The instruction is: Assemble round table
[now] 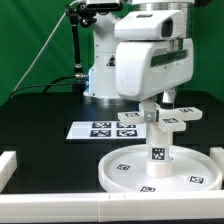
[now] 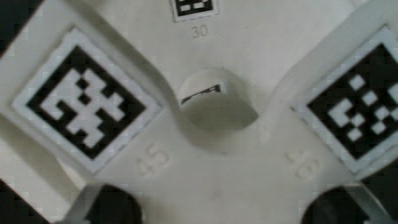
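While the disc (image 1: 160, 168) lies on the table (image 1: 45, 125) with the leg (image 1: 158, 152) upright at its centre, I hold the cross-shaped foot (image 1: 163, 117) over the leg; the claw (image 1: 160, 103) pinches it, I judge. Fastening the foot remains.

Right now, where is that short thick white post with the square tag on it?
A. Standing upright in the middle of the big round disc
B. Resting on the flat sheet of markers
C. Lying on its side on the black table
A: the post stands upright at the centre of the round disc, with the cross-shaped piece at its top.
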Motion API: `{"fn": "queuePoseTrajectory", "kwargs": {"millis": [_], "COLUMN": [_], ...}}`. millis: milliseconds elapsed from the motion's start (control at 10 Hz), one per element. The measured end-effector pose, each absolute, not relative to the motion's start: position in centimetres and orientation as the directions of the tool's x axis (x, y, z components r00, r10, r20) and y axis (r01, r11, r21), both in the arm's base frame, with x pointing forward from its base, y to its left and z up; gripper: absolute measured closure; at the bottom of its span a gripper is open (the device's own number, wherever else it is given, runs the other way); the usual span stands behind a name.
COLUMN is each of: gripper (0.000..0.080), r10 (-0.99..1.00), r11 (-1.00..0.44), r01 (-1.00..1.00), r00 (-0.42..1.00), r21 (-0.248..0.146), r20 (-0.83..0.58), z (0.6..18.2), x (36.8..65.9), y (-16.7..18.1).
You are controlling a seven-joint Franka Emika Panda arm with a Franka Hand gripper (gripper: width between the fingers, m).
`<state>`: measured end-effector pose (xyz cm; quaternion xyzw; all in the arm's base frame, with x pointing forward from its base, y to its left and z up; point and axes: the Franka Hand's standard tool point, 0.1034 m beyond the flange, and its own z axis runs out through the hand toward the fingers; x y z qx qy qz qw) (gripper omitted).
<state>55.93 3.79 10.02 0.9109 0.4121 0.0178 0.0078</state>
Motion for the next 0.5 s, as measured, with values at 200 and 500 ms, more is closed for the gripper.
{"fn": "queuePoseTrajectory", "kwargs": {"millis": [200, 500], "gripper": [0.0357, 0.0357], "r10": [0.578, 0.347], "r11": [-0.816, -0.937], "r01": [0.579, 0.348], "r00": [0.814, 0.935], "r21": [0.01, -0.002], "r20": [0.048, 0.068], "z": [10.03, 10.04], "x": [56.02, 56.21], "y": [3.62, 3.7]}}
